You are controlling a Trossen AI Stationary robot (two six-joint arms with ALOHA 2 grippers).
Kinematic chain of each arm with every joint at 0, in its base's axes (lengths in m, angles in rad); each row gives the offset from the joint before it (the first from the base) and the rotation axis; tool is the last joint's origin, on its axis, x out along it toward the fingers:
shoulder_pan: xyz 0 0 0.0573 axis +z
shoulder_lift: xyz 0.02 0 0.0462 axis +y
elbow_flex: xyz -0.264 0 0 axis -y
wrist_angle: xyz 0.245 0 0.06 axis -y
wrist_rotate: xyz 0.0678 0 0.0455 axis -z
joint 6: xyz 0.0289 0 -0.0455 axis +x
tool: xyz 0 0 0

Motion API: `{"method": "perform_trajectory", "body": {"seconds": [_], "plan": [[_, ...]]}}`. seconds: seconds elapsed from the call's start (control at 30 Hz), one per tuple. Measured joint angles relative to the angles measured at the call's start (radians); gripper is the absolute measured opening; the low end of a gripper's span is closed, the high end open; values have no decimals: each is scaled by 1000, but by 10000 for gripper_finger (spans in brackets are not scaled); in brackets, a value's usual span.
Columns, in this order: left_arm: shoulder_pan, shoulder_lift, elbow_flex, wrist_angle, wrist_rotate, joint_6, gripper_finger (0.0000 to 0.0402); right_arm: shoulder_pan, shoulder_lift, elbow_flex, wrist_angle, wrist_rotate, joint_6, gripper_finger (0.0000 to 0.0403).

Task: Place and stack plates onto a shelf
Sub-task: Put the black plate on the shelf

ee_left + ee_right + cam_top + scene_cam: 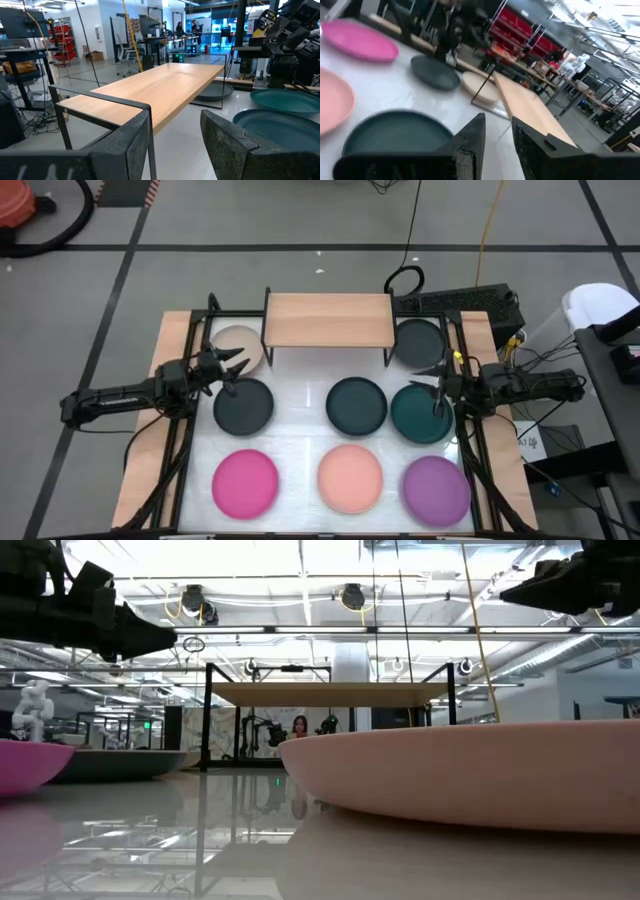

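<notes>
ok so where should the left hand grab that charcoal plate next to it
Probably by the rim. The charcoal plate lies flat on the white table and is shallow, so only its raised edge offers a grip. The left hand sits open high above its far rim; coming down over that edge, one finger inside and one outside, looks best.

Bright, even overhead light. Ceiling strip lights glare across the top of the low view and mirror on the glossy white table (180,840). The peach plate (470,775) looms soft at lower right. The right wrist view is smeared with motion blur.
</notes>
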Motion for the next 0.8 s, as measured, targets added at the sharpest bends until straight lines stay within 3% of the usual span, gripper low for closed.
{"method": "perform_trajectory", "body": {"seconds": [0.1,0.3,0.4,0.47,0.6,0.8], "plan": [[0,0,0,0,0,0,184,0,13,0,108,-20,72,80],[0,0,0,0,0,0,184,0,29,0,312,-158,304,80],[0,0,0,0,0,0,184,0,32,0,387,-137,331,80],[0,0,0,0,0,0,184,0,39,6,435,-68,311,80],[0,0,0,0,0,0,184,-1,122,83,266,100,309,80],[0,0,0,0,0,0,184,-7,363,286,-53,229,421,80]]}}
